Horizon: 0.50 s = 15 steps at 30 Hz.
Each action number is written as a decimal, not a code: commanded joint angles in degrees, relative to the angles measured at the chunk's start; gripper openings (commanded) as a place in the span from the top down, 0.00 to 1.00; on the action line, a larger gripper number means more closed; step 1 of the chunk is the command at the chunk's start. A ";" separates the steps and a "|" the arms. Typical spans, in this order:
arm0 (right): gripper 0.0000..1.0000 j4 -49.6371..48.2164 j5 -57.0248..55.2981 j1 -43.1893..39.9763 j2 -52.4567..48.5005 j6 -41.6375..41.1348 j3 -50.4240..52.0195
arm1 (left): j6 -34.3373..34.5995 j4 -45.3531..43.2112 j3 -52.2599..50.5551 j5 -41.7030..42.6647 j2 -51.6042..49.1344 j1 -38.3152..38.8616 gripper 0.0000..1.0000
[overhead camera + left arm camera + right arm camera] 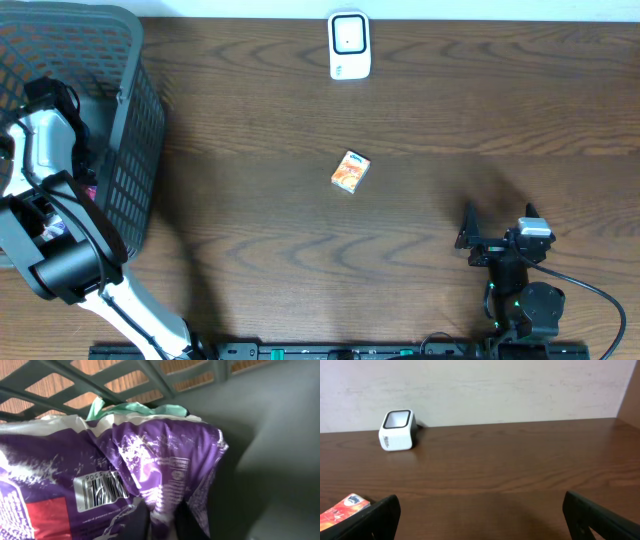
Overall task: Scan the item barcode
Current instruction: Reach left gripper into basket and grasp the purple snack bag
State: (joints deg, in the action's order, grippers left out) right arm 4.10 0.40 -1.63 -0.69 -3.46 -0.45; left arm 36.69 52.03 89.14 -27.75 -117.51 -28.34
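Pick-up step: pinching the purple bag [150, 460] down inside the grey basket [130, 150], not lifted out yet.

Shows a barcode [100, 492] on the crumpled front, turned toward the wrist camera. Gripped by the left gripper [169, 527], closed right down, seemingly on a fold at the bag's lower edge, though hardly in view itself. Next, by judgement: open the left gripper and let go of the bag inside the basket. Leaves the right gripper [480, 520] spread wide, holding nothing, with a small orange box [350, 172] mid-table.
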 commanded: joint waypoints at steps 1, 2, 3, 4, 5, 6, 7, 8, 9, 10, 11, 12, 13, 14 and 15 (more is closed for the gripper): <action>0.01 0.20 -0.09 0.55 0.31 -0.57 0.13 | -0.20 3.04 -1.77 7.74 -3.21 -1.31 0.93; 0.01 0.20 -0.09 0.55 0.31 -0.57 0.13 | -0.22 4.44 -0.63 8.98 -2.23 -1.31 0.93; 0.01 0.20 -0.09 0.55 0.31 -0.57 0.13 | -0.20 5.46 0.11 9.33 -1.25 -1.31 0.93; 0.01 0.20 -0.09 0.55 0.31 -0.57 0.13 | -0.20 6.29 0.61 9.33 -0.04 -1.31 0.93; 0.01 0.20 -0.09 0.55 0.31 -0.57 0.13 | -0.20 6.86 0.92 9.33 1.36 -1.31 0.93; 0.01 0.20 -0.09 0.55 0.31 -0.57 0.13 | -0.17 7.15 1.01 9.35 3.19 -1.31 0.93; 0.01 0.20 -0.09 0.55 0.31 -0.57 0.13 | -0.17 7.32 1.01 9.53 5.11 -1.31 0.93; 0.01 0.20 -0.09 0.55 0.31 -0.57 0.13 | -0.20 7.30 1.01 10.25 7.32 -1.31 0.93; 0.01 0.20 -0.09 0.55 0.31 -0.57 0.13 | -0.17 7.21 1.01 11.43 9.97 -1.31 0.93; 0.01 0.20 -0.09 0.55 0.31 -0.57 0.13 | -0.20 6.95 1.01 12.81 12.26 -1.31 0.93; 0.01 0.20 -0.09 0.55 0.31 -0.57 0.13 | -0.22 6.49 1.01 14.53 15.04 -1.31 0.93; 0.01 0.20 -0.09 0.55 0.31 -0.57 0.13 | -0.24 6.08 1.01 16.09 17.38 -1.31 0.93; 0.01 0.20 -0.09 0.55 0.31 -0.57 0.13 | -0.79 5.33 1.01 18.29 20.28 -1.31 0.93; 0.01 0.20 -0.09 0.55 0.31 -0.57 0.13 | -1.49 4.59 1.01 20.02 22.51 -1.31 0.93; 0.01 0.20 -0.09 0.55 0.31 -0.57 0.13 | -2.29 3.82 1.01 21.68 24.70 -1.31 0.93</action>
State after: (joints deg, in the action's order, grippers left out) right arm 4.12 0.40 -1.63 -0.69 -3.44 -0.45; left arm 36.16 56.95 90.06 -13.58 -100.64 -29.56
